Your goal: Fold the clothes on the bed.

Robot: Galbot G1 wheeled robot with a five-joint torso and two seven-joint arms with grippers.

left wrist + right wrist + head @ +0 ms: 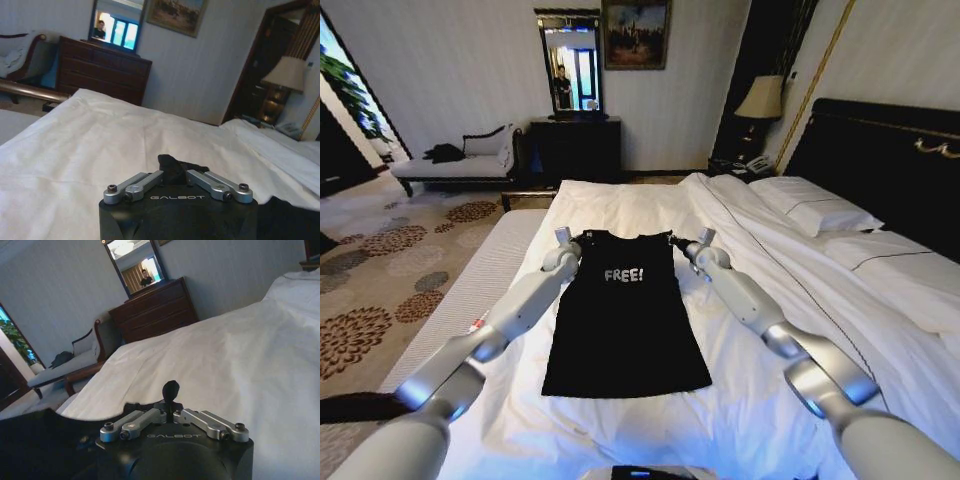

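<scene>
The clothes, a black T-shirt (pixel 625 320) with white "FREE!" lettering, hang by the shoulders from my grippers over the bed's white duvet (pixel 640 205), sleeves tucked in so the shape is narrow. My left gripper (pixel 580 238) is at the shirt's far left shoulder corner. In the left wrist view this gripper (pixel 175 175) is shut on a bunch of black fabric (pixel 171 164). My right gripper (pixel 677 240) is at the far right shoulder corner. The right wrist view shows that gripper (pixel 170 412) shut on a pinched tip of the shirt (pixel 171 389).
White pillows (pixel 820 205) and a dark headboard (pixel 890 150) lie to the right. Beyond the bed's far side stand a dark dresser (pixel 575 148) with a mirror, a chaise (pixel 460 160) and a lamp (pixel 761 98). Patterned carpet (pixel 380 270) lies along the bed's left edge.
</scene>
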